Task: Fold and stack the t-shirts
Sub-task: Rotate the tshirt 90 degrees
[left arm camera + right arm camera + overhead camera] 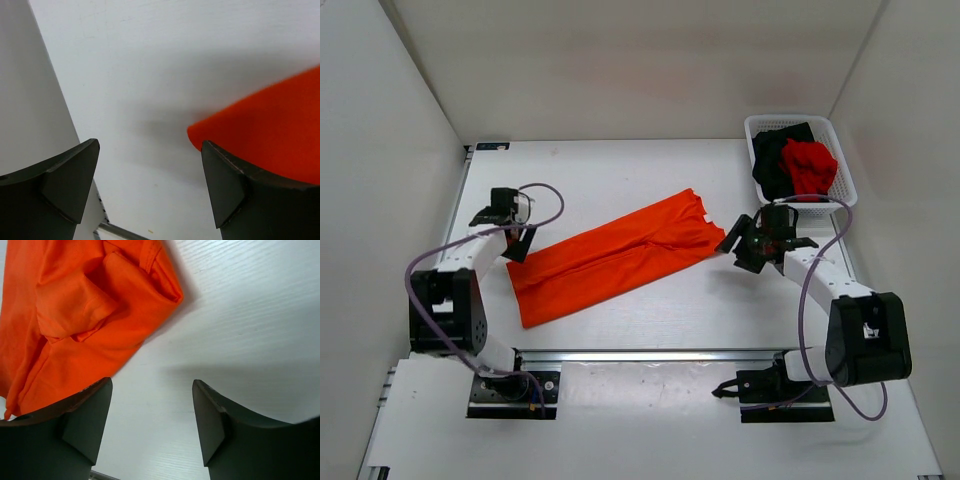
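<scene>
Left gripper (518,240) and right gripper (740,250) hang released, flanking one orange t-shirt (620,255); two t-shirts (808,165) fill basket (790,119).

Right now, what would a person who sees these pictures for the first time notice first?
The bright orange cloth t-shirt, folded into a long strip, lies slantwise in the middle of the white table. At the far right corner, a white plastic mesh basket holds a black t-shirt and a red t-shirt. The left gripper and the right gripper stand open and empty, one at each end of the orange shirt.
</scene>
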